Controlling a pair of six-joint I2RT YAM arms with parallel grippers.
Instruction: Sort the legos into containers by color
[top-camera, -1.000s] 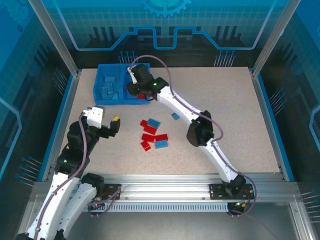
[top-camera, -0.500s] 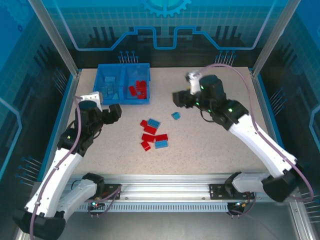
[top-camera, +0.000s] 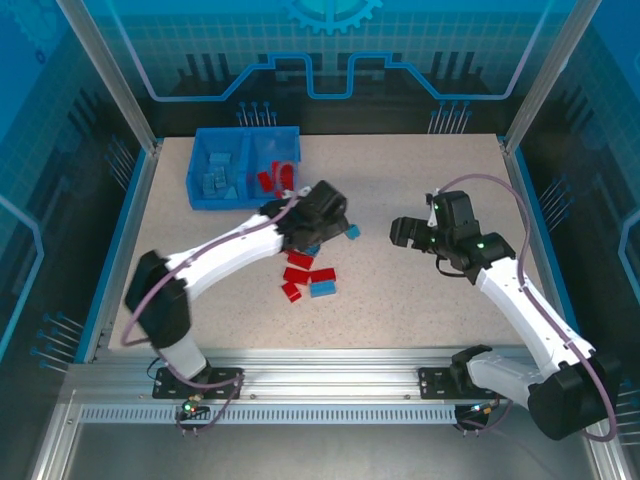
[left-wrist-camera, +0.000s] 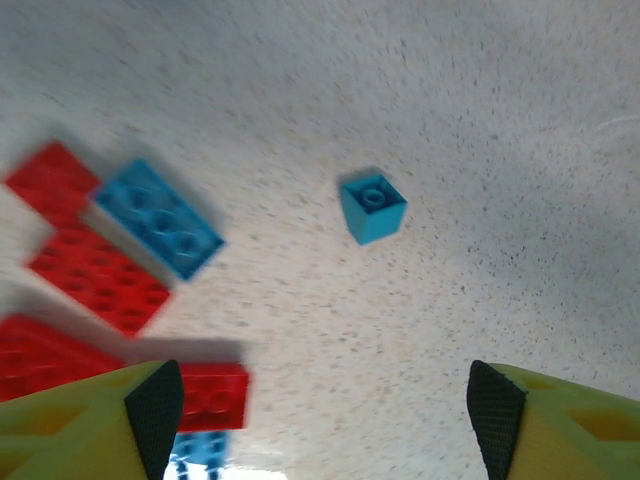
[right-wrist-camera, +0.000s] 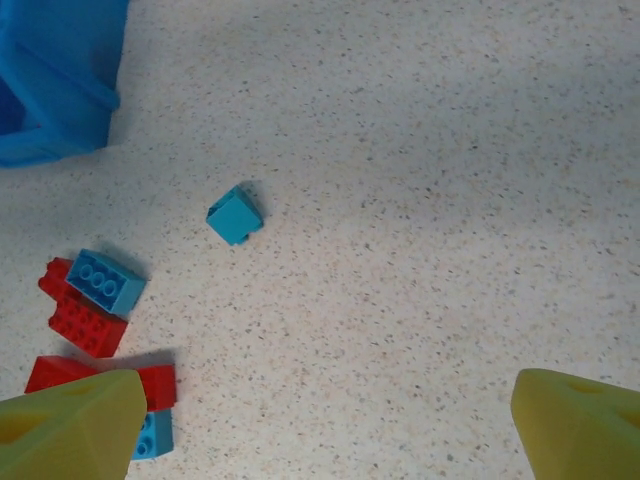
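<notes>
Left gripper (left-wrist-camera: 322, 405) hung well above the table (top-camera: 440, 170), a matte beige surface with fine dark speckle. Jaws were spread wide with nothing between them. Its fingers (left-wrist-camera: 70, 430) were yellow-green plastic wedges, each faced with a black pad. Just ahead of them lay the cube (left-wrist-camera: 372, 207), a small glossy light-blue brick on its side with its hollow underside showing. It sat alone on the table, apart from the pile (top-camera: 305, 272). The pile lay near the table's middle, below the left wrist. It was made of flat rectangular red bricks (left-wrist-camera: 95, 275) and two light-blue bricks (left-wrist-camera: 158, 217), one showing two rows of studs. Several of these touched, and their edges were blurred in the left wrist view. Right gripper (right-wrist-camera: 325, 400) hovered to the right of the cube and well apart from it. Its jaws were also spread and empty, with smooth yellow wedges at both lower corners of its own view. The bin (top-camera: 245, 131), rectangular blue moulded plastic, stood at the table's far left, split by a middle wall. Left compartment (top-camera: 203, 150) held light-blue pieces (top-camera: 215, 182). Right compartment (top-camera: 278, 150) held red pieces (top-camera: 272, 180). The bin's rounded near corner showed in the right wrist view, well apart from the cube.
</notes>
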